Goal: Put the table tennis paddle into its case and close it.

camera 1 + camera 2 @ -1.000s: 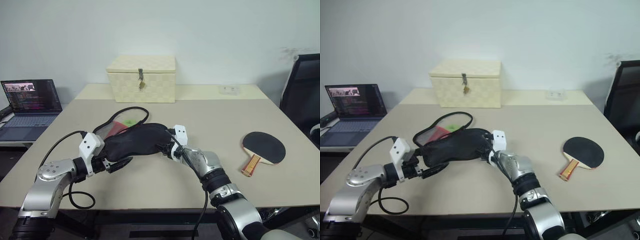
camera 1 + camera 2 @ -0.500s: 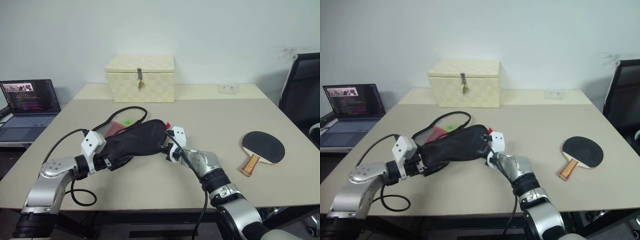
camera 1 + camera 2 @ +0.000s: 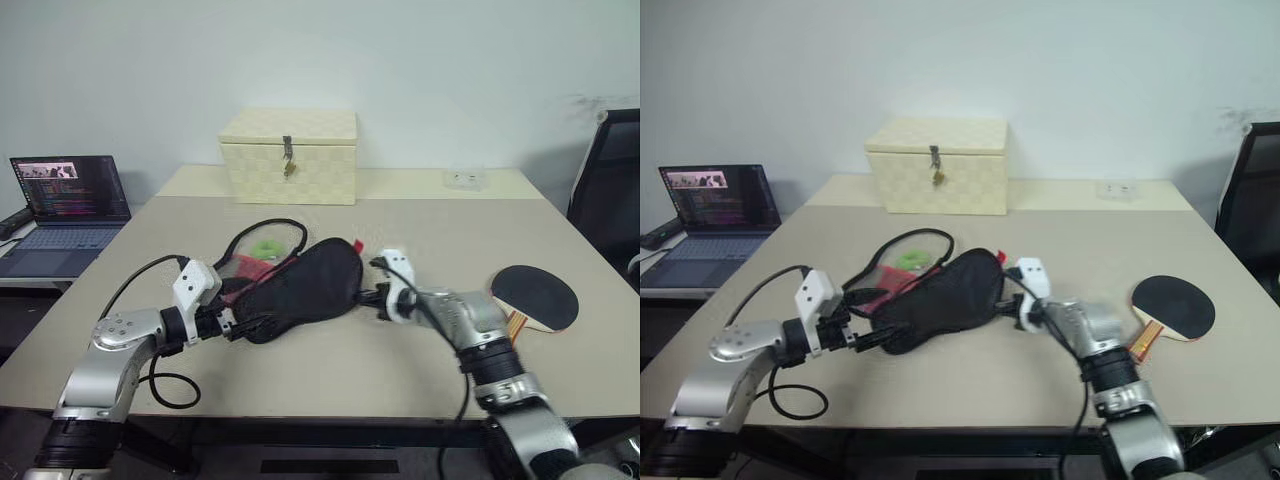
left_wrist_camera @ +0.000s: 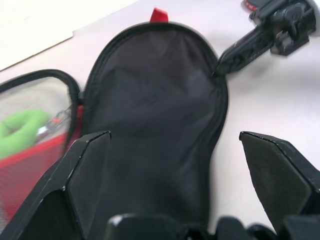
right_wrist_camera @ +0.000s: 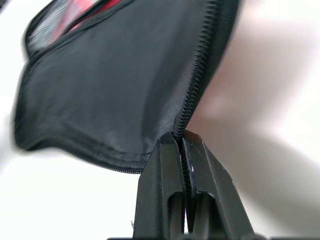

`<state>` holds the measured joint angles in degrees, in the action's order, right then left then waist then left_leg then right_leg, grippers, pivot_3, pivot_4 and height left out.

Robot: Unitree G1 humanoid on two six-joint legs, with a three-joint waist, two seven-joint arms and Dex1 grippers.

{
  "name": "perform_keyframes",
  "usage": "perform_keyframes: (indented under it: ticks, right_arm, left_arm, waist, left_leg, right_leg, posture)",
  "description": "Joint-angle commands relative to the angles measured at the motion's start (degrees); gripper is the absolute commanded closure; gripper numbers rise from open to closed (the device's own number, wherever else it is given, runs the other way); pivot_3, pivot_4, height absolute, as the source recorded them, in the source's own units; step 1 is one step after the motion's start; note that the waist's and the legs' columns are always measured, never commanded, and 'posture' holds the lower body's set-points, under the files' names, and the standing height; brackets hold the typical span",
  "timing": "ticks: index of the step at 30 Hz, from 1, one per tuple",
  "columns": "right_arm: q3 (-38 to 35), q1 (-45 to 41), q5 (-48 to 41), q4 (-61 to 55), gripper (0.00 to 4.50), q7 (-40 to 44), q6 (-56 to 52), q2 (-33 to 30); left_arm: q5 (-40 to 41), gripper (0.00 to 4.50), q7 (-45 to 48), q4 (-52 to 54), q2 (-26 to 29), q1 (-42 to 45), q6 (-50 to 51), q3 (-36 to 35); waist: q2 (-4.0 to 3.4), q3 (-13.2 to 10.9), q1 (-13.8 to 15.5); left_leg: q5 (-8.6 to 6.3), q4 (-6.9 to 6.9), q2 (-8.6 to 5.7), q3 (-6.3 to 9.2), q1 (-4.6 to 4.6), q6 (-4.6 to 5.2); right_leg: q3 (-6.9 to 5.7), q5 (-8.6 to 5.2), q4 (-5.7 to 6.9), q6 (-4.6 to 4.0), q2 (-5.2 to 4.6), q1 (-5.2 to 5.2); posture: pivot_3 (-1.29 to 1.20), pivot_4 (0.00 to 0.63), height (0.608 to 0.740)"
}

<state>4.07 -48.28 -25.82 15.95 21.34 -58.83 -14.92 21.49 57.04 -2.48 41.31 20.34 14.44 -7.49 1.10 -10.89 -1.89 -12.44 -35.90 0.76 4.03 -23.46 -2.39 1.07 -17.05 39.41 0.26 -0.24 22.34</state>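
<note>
- While pinching the zipper edge of the case (image 3: 305, 285) between shut fingers, right gripper (image 5: 181, 145) sits at the rim of the black rounded part, on the side toward the table tennis paddle (image 3: 535, 298).
- Could slip off: a thin tooth line clamped only at the fingertips, easily lost under a sideways tug.
- Could drag the whole pouch across the table (image 3: 420, 225) rather than work the zip, given nothing clamped on the far end.
- Left gripper (image 4: 175, 145) spread wide, one finger on each side of the case's black body, apparently gripping nothing; no real anchor from there.
- Cannot tell how far the zip is undone; too small a mouth would jam the paddle's round face at insertion.
- Paddle lying flat near the table's right edge, well apart from the case, untouched; likely a knock off the edge if swept by the right arm.
- Cream latched box (image 3: 290, 155) and laptop (image 3: 68, 200) further back, out of harm's way.
</note>
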Motion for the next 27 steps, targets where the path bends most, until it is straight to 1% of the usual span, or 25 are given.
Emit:
perform_keyframes:
  ticks: [1,4,6,8,10,12,14,16,19,22,27]
  right_arm:
    - [1.9,-3.6,2.4,-0.2,4.49,6.4,1.8,-5.4]
    - [4.6,-5.9,6.0,4.2,4.49,11.9,5.5,-10.6]
    - [6.8,-8.6,9.8,10.2,4.49,15.9,10.3,-13.9]
    - [9.0,-11.7,13.7,17.3,4.49,19.5,16.0,-15.8]
    - [10.3,-14.2,16.4,23.0,4.49,22.0,20.5,-16.2]
    - [10.8,-16.7,18.4,28.3,4.49,23.9,24.1,-15.1]
    - [10.2,-18.8,19.4,32.5,4.49,24.8,26.4,-13.2]
    - [9.0,-20.3,20.1,35.5,4.49,24.0,28.4,-11.4]
    - [7.4,-21.4,20.9,38.4,3.85,22.6,31.1,-9.5]
    - [6.0,-22.3,21.8,40.6,2.84,21.2,33.6,-9.5]
    - [4.1,-22.5,23.3,41.5,1.04,19.9,36.1,-11.4]
  left_arm:
    - [0.3,0.00,0.5,1.5,0.0,1.7,-0.9,0.2]
    - [0.2,0.00,0.8,1.4,-0.2,2.2,-1.0,0.8]
    - [0.2,0.00,0.9,1.4,-0.3,2.5,-1.1,1.2]
    - [0.1,0.00,0.9,1.6,-0.5,2.8,-1.0,1.5]
    - [0.1,0.00,0.8,1.6,-0.7,3.0,-1.0,1.6]
    - [0.1,0.00,0.7,1.8,-0.9,3.2,-0.9,1.8]
    - [0.1,0.00,0.6,1.9,-1.1,3.3,-0.8,1.9]
    - [0.1,0.00,0.5,2.0,-1.2,3.4,-0.7,2.0]
    - [0.2,0.00,0.4,2.5,-1.3,3.4,-0.6,2.0]
    - [0.3,0.00,0.4,2.7,-1.4,3.5,-0.5,2.0]
    - [0.8,0.00,0.6,2.7,-1.6,3.5,-0.3,1.8]
  waist:
    - [0.00,0.0,0.0]
    - [-0.01,0.0,-0.3]
    - [-0.01,0.0,-0.4]
    - [-0.01,0.0,-0.4]
    - [-0.02,0.0,-0.4]
    - [-0.01,0.0,-0.5]
    - [-0.01,0.0,-0.6]
    - [-0.01,0.0,-0.8]
    - [-0.01,0.0,-0.8]
    - [-0.03,0.0,-0.8]
    - [-0.04,0.0,-0.5]
  left_leg:
    - [0.00,0.01,0.00,0.00,0.00,0.00]
    - [-0.01,0.04,0.00,-0.05,0.01,0.01]
    - [-0.01,0.06,-0.02,-0.07,0.00,0.01]
    - [-0.01,0.06,-0.03,-0.09,0.00,0.01]
    - [-0.01,0.04,-0.03,-0.11,0.00,0.01]
    - [-0.01,0.05,-0.02,-0.14,0.00,0.01]
    - [-0.01,0.05,-0.01,-0.13,0.00,0.01]
    - [-0.01,0.06,0.02,-0.12,0.00,0.01]
    - [-0.01,0.06,0.05,-0.09,-0.01,0.01]
    - [-0.01,0.04,0.02,-0.09,-0.04,0.00]
    - [-0.01,0.04,0.00,-0.08,-0.04,0.00]
  right_leg:
    - [0.00,0.00,0.00,-0.01,0.03,0.00]
    - [0.03,-0.01,-0.03,-0.03,0.07,0.02]
    - [0.04,-0.02,-0.05,-0.04,0.08,0.03]
    - [0.04,-0.02,-0.06,-0.04,0.07,0.03]
    - [0.05,-0.02,-0.08,-0.03,0.07,0.03]
    - [0.07,-0.01,-0.09,-0.03,0.07,0.03]
    - [0.07,-0.01,-0.09,-0.04,0.07,0.03]
    - [0.07,-0.01,-0.08,-0.04,0.07,0.03]
    - [0.06,-0.01,-0.06,-0.04,0.06,0.03]
    - [0.05,-0.01,-0.07,-0.03,0.00,0.03]
    - [0.04,-0.01,-0.06,-0.03,-0.01,0.03]
  posture:
    - [0.00,0.150,0.740]
    - [0.00,0.150,0.740]
    - [0.00,0.150,0.740]
    - [0.00,0.150,0.740]
    - [0.00,0.150,0.740]
    - [0.00,0.150,0.740]
    - [0.00,0.150,0.740]
    - [0.00,0.150,0.740]
    - [0.00,0.150,0.740]
    - [0.00,0.150,0.740]
    - [0.00,0.150,0.740]
